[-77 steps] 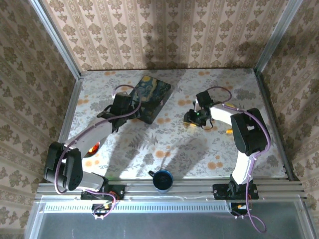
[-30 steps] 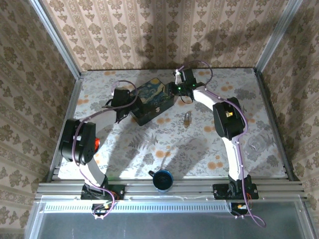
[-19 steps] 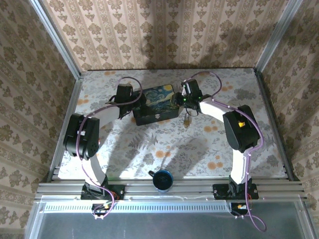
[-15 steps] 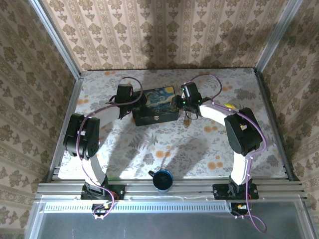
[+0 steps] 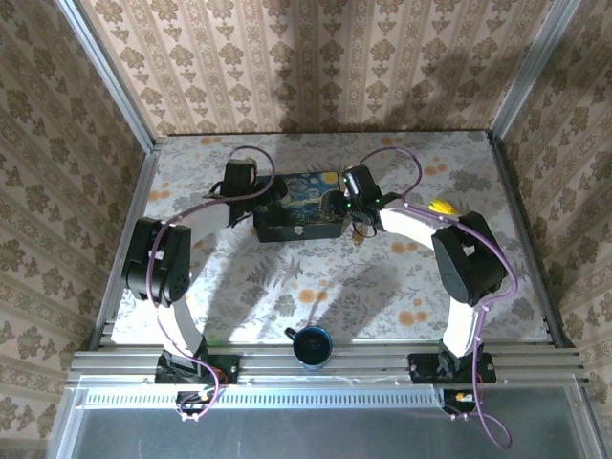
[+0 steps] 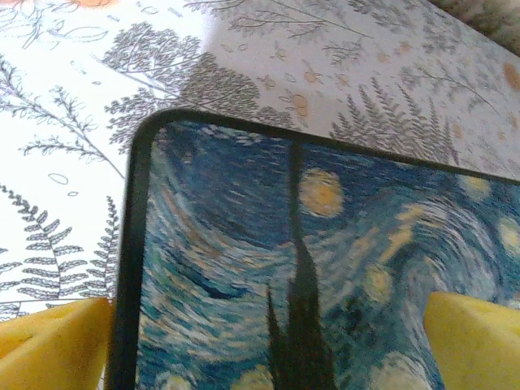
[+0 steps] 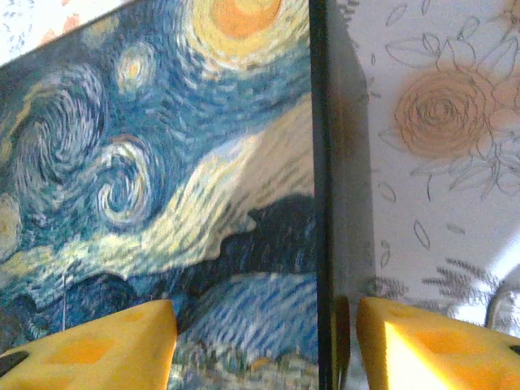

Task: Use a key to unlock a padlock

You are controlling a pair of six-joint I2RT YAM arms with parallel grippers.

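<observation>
Top external view shows the dark blue box (image 5: 298, 208) lying on the table (image 5: 287, 287), with one arm at each end of it. The little padlock (image 5: 358, 234) lies on the table just beside the box's right end, close under the right gripper (image 5: 346, 203). I cannot find a key.

I think the step now is getting to the padlock. The right arm should come off the box and go down slowly. The padlock is tiny, so it is best to pinch its fat body, not the thin loop.

The left gripper (image 6: 268, 341) is spread wide, with a box corner between its yellow pads (image 6: 49, 337). The right gripper (image 7: 260, 345) is a bit over half open, with the box's edge between its pads (image 7: 431, 341). Both hold nothing. I cannot tell if the pads touch the box.
</observation>
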